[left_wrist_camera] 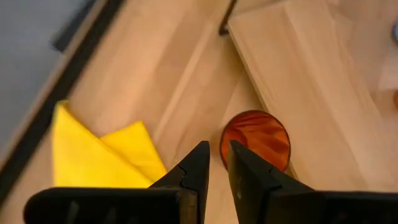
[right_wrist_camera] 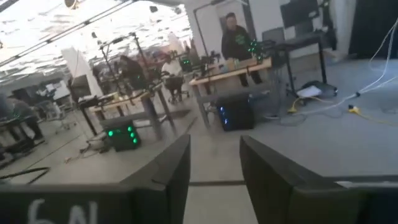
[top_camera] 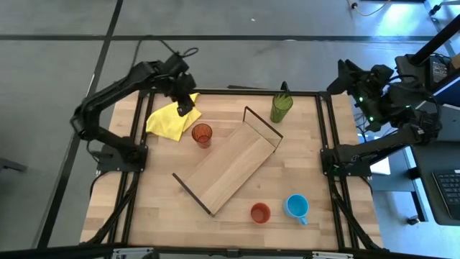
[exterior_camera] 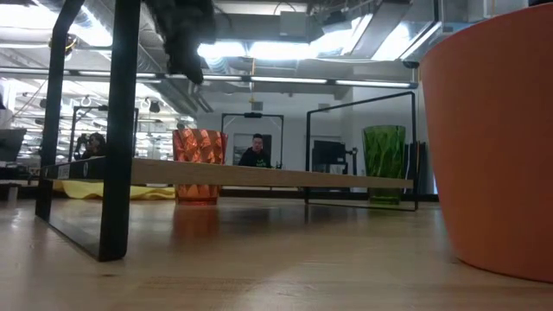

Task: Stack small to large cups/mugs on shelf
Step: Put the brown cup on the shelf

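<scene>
The shelf (top_camera: 230, 169) lies slantwise mid-table, its board raised on black wire frames (exterior_camera: 259, 175). The orange-red tumbler (top_camera: 202, 134) (left_wrist_camera: 255, 138) stands upright on the table by the shelf's far-left side. The green tumbler (top_camera: 281, 108) (exterior_camera: 383, 162) is upright near the far edge. At the near edge stand the short orange-red cup (top_camera: 260, 213) (exterior_camera: 492, 138) and the light blue mug (top_camera: 296, 206). My left gripper (top_camera: 185, 106) (left_wrist_camera: 217, 158) hovers above the table between the yellow cloth and the orange-red tumbler, open by a narrow gap, touching nothing. My right gripper (right_wrist_camera: 214, 162) is open, off the table's right side.
A yellow cloth (top_camera: 171, 119) (left_wrist_camera: 99, 155) lies at the far-left corner, beside the left gripper. Black frame rails (top_camera: 323, 144) run along the table's sides. Bare tabletop lies between the shelf and the near-left corner. A person (exterior_camera: 256, 151) sits in the room beyond.
</scene>
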Robot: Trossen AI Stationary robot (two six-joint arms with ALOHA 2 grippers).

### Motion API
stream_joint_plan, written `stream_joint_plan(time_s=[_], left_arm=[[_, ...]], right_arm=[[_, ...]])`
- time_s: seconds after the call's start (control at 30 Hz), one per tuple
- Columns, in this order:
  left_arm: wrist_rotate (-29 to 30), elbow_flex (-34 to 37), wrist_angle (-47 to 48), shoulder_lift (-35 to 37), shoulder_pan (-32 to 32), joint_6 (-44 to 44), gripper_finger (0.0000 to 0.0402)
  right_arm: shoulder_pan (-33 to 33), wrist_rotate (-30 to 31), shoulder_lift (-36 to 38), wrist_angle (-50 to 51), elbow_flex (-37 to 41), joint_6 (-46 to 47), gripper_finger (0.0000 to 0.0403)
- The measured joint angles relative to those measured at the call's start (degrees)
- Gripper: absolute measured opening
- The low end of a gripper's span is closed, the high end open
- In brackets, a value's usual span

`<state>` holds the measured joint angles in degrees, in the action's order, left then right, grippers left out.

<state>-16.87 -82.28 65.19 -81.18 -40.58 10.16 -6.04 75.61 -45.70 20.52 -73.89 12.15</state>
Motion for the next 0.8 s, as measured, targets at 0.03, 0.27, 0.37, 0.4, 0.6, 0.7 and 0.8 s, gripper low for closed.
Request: stream_joint_plan(time_s=[0.03, 0.27, 0.37, 0.4, 0.6, 0.7, 0.8], left_arm=[[-0.2, 0.0, 0.0, -1.3, -0.3, 0.5, 0.0054], [1.9, 0.0, -0.8, -6.5, -0.8, 2.5, 0.0053], [0.8, 0.0, -3.0, -6.2, -0.8, 2.5, 0.0054], [0.5, 0.0, -3.8, -5.9, -0.8, 2.5, 0.0055], [-0.9, 0.0, -5.8, -2.0, -0.8, 1.0, 0.0053], [-1.6, 0.0, -5.9, 0.8, -0.1, 0.9, 0.0052], [-2.2, 0.0, -7.1, 4.1, 1.1, 0.3, 0.0051]], right_arm=[[0.5, -1.1, 0.0, 2.6, 0.0, 2.7, 0.014], [7.7, -16.5, -0.9, 25.0, 0.0, 29.6, 0.014], [12.9, -23.5, -3.0, 30.3, 0.0, 35.0, 0.014], [14.7, -26.2, -3.7, 30.2, 0.0, 35.1, 0.014], [25.4, -45.3, -8.3, 25.8, 0.0, 29.3, 0.014], [30.2, -54.6, -10.4, 23.7, 0.1, 26.5, 0.014], [33.5, -63.6, -11.7, 20.6, 0.1, 23.5, 0.014]])
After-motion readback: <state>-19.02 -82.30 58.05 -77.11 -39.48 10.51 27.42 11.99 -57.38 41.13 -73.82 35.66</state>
